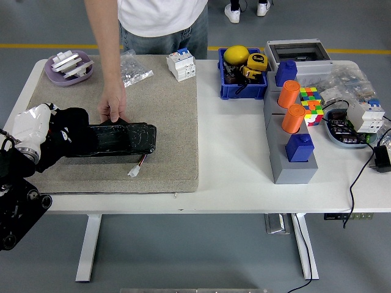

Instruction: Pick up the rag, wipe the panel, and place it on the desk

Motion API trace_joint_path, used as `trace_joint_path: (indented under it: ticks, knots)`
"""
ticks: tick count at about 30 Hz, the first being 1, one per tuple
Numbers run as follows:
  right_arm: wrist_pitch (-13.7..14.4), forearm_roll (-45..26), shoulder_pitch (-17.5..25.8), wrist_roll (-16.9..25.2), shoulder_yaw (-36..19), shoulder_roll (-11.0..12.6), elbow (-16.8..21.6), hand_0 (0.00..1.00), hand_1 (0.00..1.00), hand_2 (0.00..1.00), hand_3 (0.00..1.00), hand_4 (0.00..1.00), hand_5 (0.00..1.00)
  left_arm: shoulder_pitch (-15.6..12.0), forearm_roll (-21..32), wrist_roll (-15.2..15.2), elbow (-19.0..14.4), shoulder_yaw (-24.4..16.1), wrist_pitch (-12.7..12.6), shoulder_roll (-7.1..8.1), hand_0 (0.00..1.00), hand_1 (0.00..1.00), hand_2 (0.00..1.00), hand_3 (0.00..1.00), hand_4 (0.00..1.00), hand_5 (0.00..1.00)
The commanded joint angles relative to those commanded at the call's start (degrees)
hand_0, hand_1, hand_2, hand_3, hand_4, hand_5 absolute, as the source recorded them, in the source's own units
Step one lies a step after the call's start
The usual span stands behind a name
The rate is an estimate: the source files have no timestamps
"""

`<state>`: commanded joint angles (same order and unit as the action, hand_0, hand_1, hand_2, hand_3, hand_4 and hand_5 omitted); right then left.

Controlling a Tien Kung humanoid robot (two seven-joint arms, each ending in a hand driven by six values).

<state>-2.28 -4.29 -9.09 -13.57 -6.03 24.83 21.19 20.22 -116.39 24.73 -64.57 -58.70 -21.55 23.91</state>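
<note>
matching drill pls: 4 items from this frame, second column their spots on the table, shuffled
Items:
1. black panel
2. purple dish
3. blue bin
4. colour cube

Places:
A. far left corner of the mat
B. right of the orange cylinders
C. on the mat, under the person's hand
D. far side, just right of the mat

Pairs: 1-C, 2-A, 3-D, 4-B
</note>
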Motion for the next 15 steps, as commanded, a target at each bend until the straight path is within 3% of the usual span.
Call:
trace_joint_path:
  ticks: [10, 15]
  knots:
    - [0.0, -0.2, 0.0, 0.2, 0.3, 0.1, 0.2, 0.766, 0.702, 0.712, 0.683, 0.998, 0.519, -0.5, 0.2, -1.3, 2.5, -4.8, -1.2, 0.73, 0.186, 0.232, 0.54, 0.53, 0.251, 0.002]
    - [-0.1, -0.1, -0.1, 0.2, 0.4, 0.1, 0.3, 0.766, 0.702, 0.712, 0.683, 0.998, 0.519, 0.7, 3.8, -5.2, 6.9, -4.0, -4.2, 1.41, 0.186, 0.232, 0.54, 0.53, 0.251, 0.002]
